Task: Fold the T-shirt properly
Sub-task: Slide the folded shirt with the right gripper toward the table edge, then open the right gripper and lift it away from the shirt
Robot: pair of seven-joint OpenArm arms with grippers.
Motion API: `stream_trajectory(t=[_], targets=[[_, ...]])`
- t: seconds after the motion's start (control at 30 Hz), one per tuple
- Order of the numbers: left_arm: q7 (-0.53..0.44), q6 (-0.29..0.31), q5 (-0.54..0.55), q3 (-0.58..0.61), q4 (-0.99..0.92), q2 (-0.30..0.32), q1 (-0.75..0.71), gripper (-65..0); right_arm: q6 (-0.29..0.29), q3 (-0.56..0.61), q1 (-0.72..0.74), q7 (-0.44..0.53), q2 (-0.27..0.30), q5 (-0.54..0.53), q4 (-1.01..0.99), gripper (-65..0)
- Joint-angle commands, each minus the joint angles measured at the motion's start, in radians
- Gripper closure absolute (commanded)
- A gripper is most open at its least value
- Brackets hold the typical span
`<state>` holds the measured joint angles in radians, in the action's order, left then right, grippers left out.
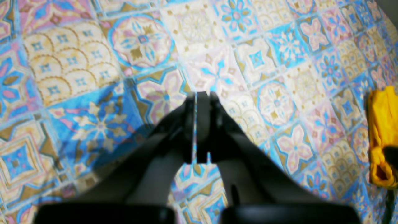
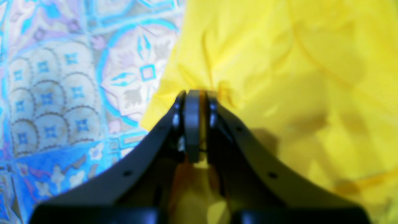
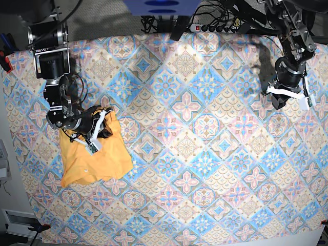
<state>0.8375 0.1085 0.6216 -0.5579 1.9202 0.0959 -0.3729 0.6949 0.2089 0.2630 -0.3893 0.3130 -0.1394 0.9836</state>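
The right end effector (image 2: pixel 196 124) is clamped on a pinch of the T-shirt (image 3: pixel 95 156) at its upper edge, likely to drag or turn that edge over. The shirt lies bunched in a rough square on the patterned tablecloth (image 3: pixel 205 154) covering the tabletop. The left end effector (image 1: pixel 199 124) hangs well apart, pressed together, holding nothing.

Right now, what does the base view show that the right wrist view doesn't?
Only the base view shows the whole T-shirt as a folded bundle near one edge of the tablecloth, plus the left tool shut and empty far across the table. Only the right wrist view shows cloth pinched inside the right tool. Both show that tool on the yellow shirt.
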Motion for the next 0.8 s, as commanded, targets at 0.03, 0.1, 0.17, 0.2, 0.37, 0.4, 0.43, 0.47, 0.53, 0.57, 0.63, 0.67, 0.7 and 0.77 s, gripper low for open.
stream_trajectory(t=[0.03, 0.1, 0.17, 0.2, 0.37, 0.4, 0.43, 0.47, 0.53, 0.57, 0.63, 0.67, 0.7, 0.77], targets=[[-0.017, 0.004, 0.007, -0.003, 0.022, 0.011, -0.002, 0.0, 0.003, -0.019, -0.035, 0.013, 0.010, -0.021, 0.100, -3.4], [-0.019, 0.006, 0.008, -0.003, 0.022, 0.012, -0.025, 0.0, 0.003, -0.033, -0.077, -0.030, 0.010, -0.021, 0.183, -3.4], [-0.019, 0.006, 0.008, -0.003, 0.022, 0.012, -0.045, 0.0, 0.003, -0.059, -0.129, -0.061, 0.010, -0.021, 0.272, -3.4], [-0.019, 0.007, 0.008, -0.003, 0.022, 0.012, -0.056, 0.0, 0.003, -0.075, -0.159, -0.072, 0.010, -0.021, 0.312, -3.4], [-0.019, 0.007, 0.008, -0.003, 0.023, 0.011, -0.139, 0.0, 0.003, -0.182, -0.341, -0.135, 0.010, -0.021, 0.530, -3.4], [-0.017, 0.007, 0.008, -0.003, 0.026, 0.011, -0.160, 0.0, 0.003, -0.208, -0.382, -0.145, 0.010, -0.021, 0.568, -3.4], [-0.017, 0.007, 0.008, -0.001, 0.034, 0.011, -0.179, 0.0, 0.003, -0.233, -0.417, -0.153, 0.012, -0.021, 0.601, -3.4], [-0.017, 0.007, 0.008, 0.000, 0.042, 0.011, -0.202, 0.0, 0.003, -0.259, -0.451, -0.153, 0.012, -0.021, 0.628, -3.4], [-0.019, 0.007, 0.008, 0.011, 0.058, 0.009, -0.243, 0.0, 0.003, -0.315, -0.518, -0.152, 0.012, -0.021, 0.682, -3.4], [-0.020, 0.007, 0.008, 0.026, 0.063, 0.009, -0.265, 0.0, 0.003, -0.345, -0.555, -0.152, 0.010, -0.021, 0.705, -3.4], [-0.020, 0.007, 0.008, 0.045, 0.065, 0.009, -0.303, 0.0, 0.003, -0.391, -0.623, -0.150, 0.008, -0.021, 0.746, -3.4], [-0.020, 0.007, 0.008, 0.048, 0.065, 0.009, -0.318, 0.0, 0.003, -0.411, -0.652, -0.150, 0.007, -0.021, 0.760, -3.4], [-0.020, 0.007, 0.008, 0.048, 0.065, 0.009, -0.338, 0.0, 0.003, -0.431, -0.687, -0.148, 0.007, -0.021, 0.776, -3.4], [-0.020, 0.007, 0.008, 0.049, 0.065, 0.008, -0.372, 0.0, 0.003, -0.457, -0.743, -0.147, 0.007, -0.022, 0.797, -3.4]])
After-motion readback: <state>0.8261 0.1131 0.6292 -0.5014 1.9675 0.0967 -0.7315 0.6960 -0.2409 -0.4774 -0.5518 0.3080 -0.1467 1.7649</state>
